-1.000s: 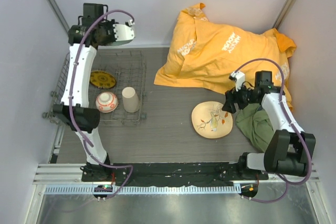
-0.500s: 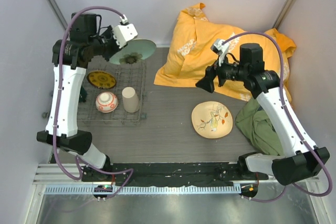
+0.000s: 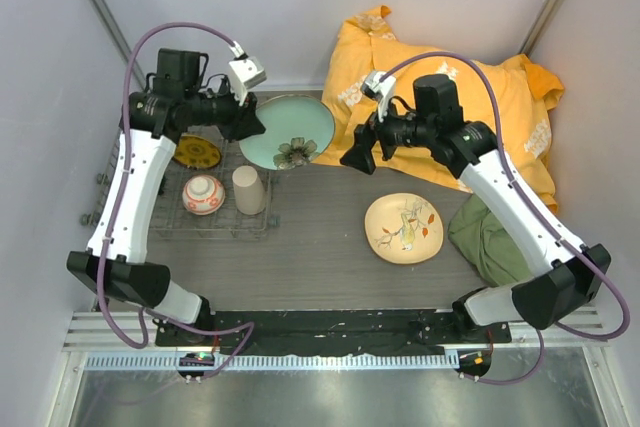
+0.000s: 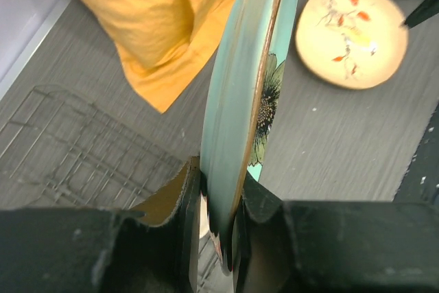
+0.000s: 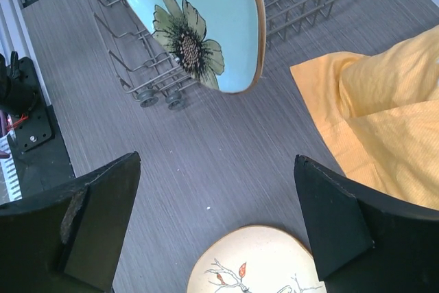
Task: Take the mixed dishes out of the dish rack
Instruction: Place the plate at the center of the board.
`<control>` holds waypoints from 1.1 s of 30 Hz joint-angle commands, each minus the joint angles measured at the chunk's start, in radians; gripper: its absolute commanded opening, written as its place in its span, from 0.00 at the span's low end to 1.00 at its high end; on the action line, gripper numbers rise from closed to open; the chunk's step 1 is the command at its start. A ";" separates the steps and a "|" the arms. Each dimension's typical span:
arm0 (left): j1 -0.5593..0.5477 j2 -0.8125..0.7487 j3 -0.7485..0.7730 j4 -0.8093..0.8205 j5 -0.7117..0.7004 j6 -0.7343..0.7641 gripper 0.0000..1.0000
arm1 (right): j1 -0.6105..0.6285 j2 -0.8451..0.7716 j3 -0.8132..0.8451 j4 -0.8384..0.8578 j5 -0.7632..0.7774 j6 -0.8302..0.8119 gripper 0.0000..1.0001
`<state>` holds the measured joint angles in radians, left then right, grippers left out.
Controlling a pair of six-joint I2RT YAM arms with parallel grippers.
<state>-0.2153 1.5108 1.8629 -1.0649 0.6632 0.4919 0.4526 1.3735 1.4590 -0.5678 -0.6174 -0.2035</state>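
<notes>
My left gripper (image 3: 252, 119) is shut on the rim of the pale green flower-marked plate (image 3: 288, 131) and holds it in the air just right of the grey wire dish rack (image 3: 262, 229). The plate stands edge-on between my fingers in the left wrist view (image 4: 240, 101) and shows in the right wrist view (image 5: 199, 18). My right gripper (image 3: 355, 155) is open and empty, a short way right of the plate. In the rack sit a beige cup (image 3: 248, 189), a white-and-red bowl (image 3: 203, 194) and a yellow-and-dark patterned plate (image 3: 196, 152). The dark green mug is mostly hidden by my left arm.
A cream plate with a bird drawing (image 3: 403, 228) lies on the table right of centre. An orange cloth (image 3: 440, 97) is heaped at the back right, a dark green cloth (image 3: 490, 237) at the right edge. Walls close in both sides.
My left gripper has carried the green plate right and down, out past the rack's right side. My right gripper has swung left toward the plate.
</notes>
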 commanded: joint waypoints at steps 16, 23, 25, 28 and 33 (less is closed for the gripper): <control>-0.052 -0.169 -0.221 0.325 0.311 -0.226 0.00 | 0.089 0.065 0.112 0.042 -0.008 -0.050 0.94; -0.064 -0.172 -0.275 0.397 0.375 -0.294 0.00 | 0.130 0.076 0.103 0.043 -0.016 -0.043 0.66; -0.064 -0.175 -0.298 0.420 0.391 -0.311 0.00 | 0.135 0.078 0.100 0.043 -0.019 -0.042 0.54; -0.067 -0.179 -0.317 0.459 0.407 -0.345 0.00 | 0.138 0.076 0.100 0.042 -0.025 -0.043 0.26; -0.067 -0.170 -0.321 0.473 0.392 -0.369 0.09 | 0.138 0.056 0.080 0.042 0.001 -0.048 0.01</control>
<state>-0.2703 1.3899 1.5173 -0.7300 0.9596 0.2146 0.5755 1.4532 1.5295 -0.5686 -0.6399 -0.2291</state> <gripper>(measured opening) 0.225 0.225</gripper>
